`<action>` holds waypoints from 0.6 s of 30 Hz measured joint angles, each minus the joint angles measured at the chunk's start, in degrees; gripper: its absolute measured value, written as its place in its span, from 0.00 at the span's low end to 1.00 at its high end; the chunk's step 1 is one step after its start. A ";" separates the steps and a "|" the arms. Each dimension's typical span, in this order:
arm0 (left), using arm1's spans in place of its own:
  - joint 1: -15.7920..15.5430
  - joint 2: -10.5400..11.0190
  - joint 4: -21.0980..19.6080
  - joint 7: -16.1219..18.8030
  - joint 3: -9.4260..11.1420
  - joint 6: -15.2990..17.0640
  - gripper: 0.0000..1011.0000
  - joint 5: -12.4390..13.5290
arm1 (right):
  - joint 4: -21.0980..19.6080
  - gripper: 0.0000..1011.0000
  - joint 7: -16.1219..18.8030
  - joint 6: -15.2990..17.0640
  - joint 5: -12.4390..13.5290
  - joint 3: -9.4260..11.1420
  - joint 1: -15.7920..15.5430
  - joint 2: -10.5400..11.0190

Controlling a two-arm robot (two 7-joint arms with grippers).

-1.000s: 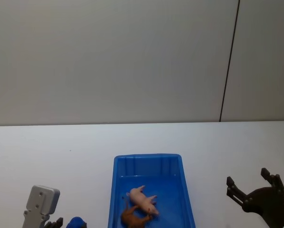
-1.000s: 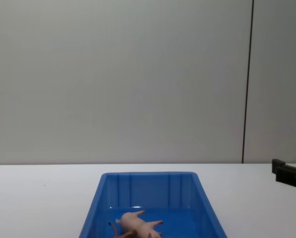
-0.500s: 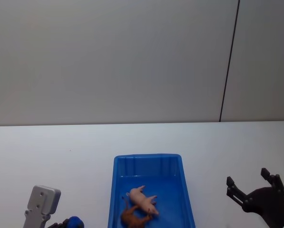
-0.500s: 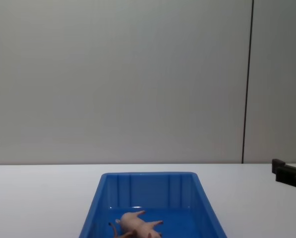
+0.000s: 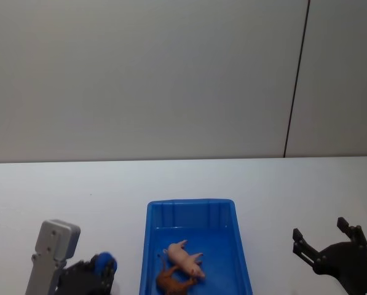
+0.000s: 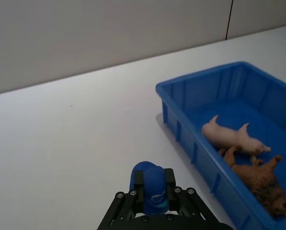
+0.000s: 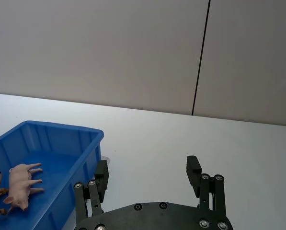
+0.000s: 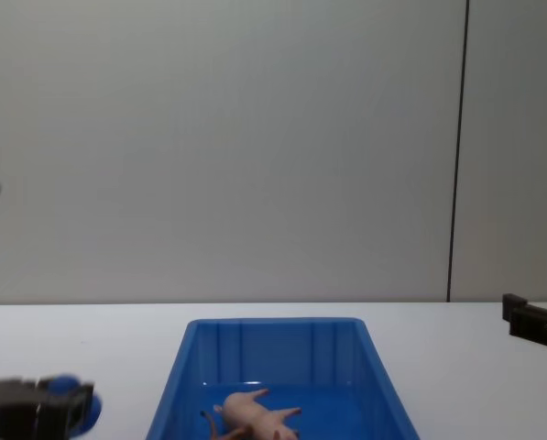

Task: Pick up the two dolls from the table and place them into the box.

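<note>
Pig point(image 5: 185, 259), lion point(image 5: 173, 283), inside box point(image 5: 191, 206)

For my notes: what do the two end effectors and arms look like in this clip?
The left end effector is black with small silver screws and holds a blue object bearing a pale marking; a light grey bracket sits behind it. The right end effector is all black, with two blocky fingers and silver screws.

You see a bright blue plastic bin point(image 5: 198, 209) on a plain white tabletop point(image 5: 78, 190), holding a pale pink pig figurine point(image 5: 186, 259) and a brown lion figurine point(image 5: 173, 283); the black left gripper point(image 6: 150, 194) holds a blue object.
</note>
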 joint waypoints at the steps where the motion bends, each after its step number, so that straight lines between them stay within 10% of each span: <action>1: -0.11 -0.04 -0.11 -0.35 -0.04 -0.38 0.25 0.28 | 0.00 0.99 0.00 0.00 0.00 0.00 0.00 0.00; 18: -3.77 -1.58 -0.65 -11.23 -0.44 -7.71 0.16 3.29 | 0.00 0.99 0.00 0.00 0.00 0.00 0.00 0.00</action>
